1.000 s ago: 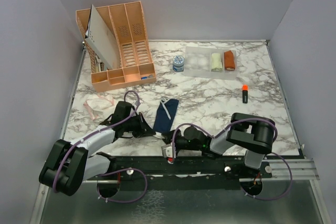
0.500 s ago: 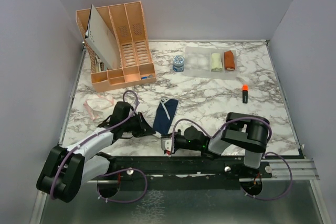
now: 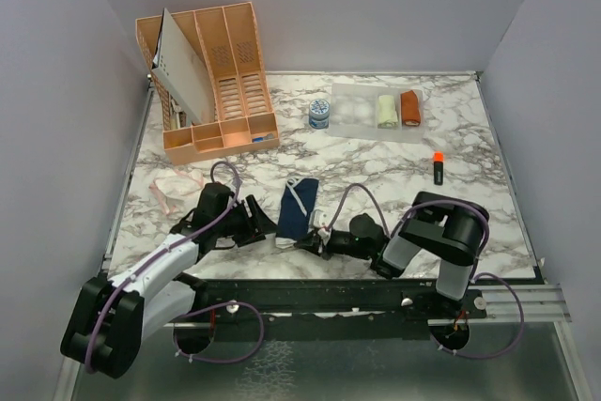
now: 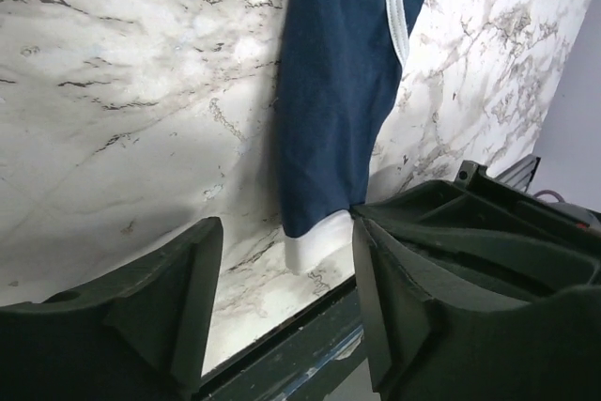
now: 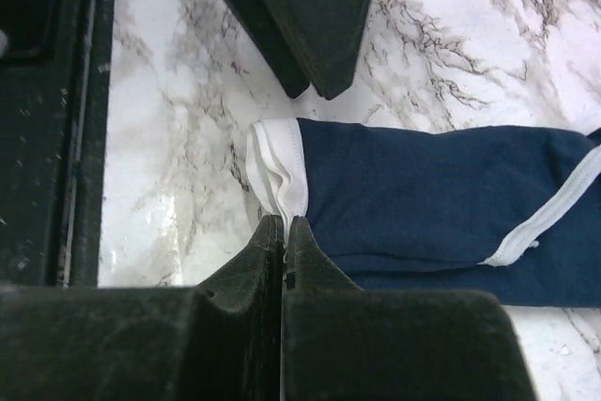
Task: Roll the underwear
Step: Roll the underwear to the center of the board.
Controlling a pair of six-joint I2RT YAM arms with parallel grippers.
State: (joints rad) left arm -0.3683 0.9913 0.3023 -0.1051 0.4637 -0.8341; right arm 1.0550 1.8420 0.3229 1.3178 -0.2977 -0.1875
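My left gripper (image 4: 286, 232) has matt dark plastic fingers (image 4: 160, 298); the underwear (image 4: 338, 91) is soft navy cloth; the table (image 4: 122, 91) is glossy.

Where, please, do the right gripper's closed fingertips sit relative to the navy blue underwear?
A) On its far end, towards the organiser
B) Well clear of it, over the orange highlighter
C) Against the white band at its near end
C: the right wrist view shows the right gripper shut, its tips against the white band at the end of the navy blue underwear.
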